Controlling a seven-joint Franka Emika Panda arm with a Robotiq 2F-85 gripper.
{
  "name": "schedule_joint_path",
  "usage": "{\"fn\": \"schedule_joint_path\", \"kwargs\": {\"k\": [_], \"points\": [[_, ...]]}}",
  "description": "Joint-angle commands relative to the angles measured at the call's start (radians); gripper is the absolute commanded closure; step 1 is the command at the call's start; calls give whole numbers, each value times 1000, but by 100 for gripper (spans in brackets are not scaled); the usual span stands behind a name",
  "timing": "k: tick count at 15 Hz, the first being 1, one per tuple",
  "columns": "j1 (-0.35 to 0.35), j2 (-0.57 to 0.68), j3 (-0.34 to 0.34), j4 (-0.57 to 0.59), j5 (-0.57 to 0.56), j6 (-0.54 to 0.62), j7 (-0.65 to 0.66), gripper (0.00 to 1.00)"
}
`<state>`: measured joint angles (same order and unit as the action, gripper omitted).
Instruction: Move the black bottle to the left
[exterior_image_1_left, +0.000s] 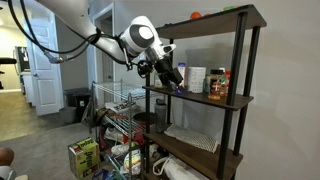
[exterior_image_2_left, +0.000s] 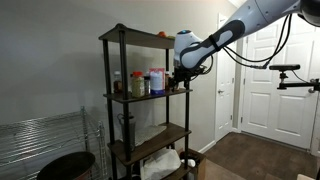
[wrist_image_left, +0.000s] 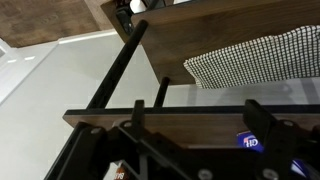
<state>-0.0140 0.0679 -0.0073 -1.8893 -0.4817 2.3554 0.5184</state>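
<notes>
Gripper (exterior_image_1_left: 175, 80) sits at the end of the middle shelf (exterior_image_1_left: 200, 100); its jaws are open. Next along are the white carton (exterior_image_2_left: 156, 81) and orange bottle (exterior_image_2_left: 137, 84). The black bottle (exterior_image_2_left: 115, 86) seems farthest, standing apart. Risk: reaching past could knock the carton or orange bottle off the edge.

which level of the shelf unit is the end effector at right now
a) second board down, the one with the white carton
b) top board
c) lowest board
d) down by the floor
A: in an exterior view the end effector hangs at the edge of the second board, level with the white carton.
</notes>
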Motion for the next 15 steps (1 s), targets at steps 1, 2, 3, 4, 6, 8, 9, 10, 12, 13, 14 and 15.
{"fn": "schedule_joint_path", "kwargs": {"k": [1, 2, 3, 4, 6, 8, 9, 10, 12, 13, 14, 15], "points": [[1, 40, -24, 56, 15, 10, 12, 0], [-2, 60, -34, 85, 18, 23, 30, 0], [-6, 83, -43, 116, 34, 38, 42, 0], [-9, 112, -54, 154, 62, 57, 53, 0], [-9, 167, -80, 220, 91, 103, 90, 0], [0, 223, -112, 283, 82, 141, 139, 0], [11, 250, -134, 312, 53, 157, 182, 0], [17, 276, -152, 339, 47, 171, 204, 0], [35, 319, -192, 387, 32, 186, 254, 0], [45, 337, -211, 407, 24, 194, 276, 0], [58, 355, -234, 427, 8, 199, 305, 0], [67, 369, -251, 444, -3, 199, 326, 0]]}}
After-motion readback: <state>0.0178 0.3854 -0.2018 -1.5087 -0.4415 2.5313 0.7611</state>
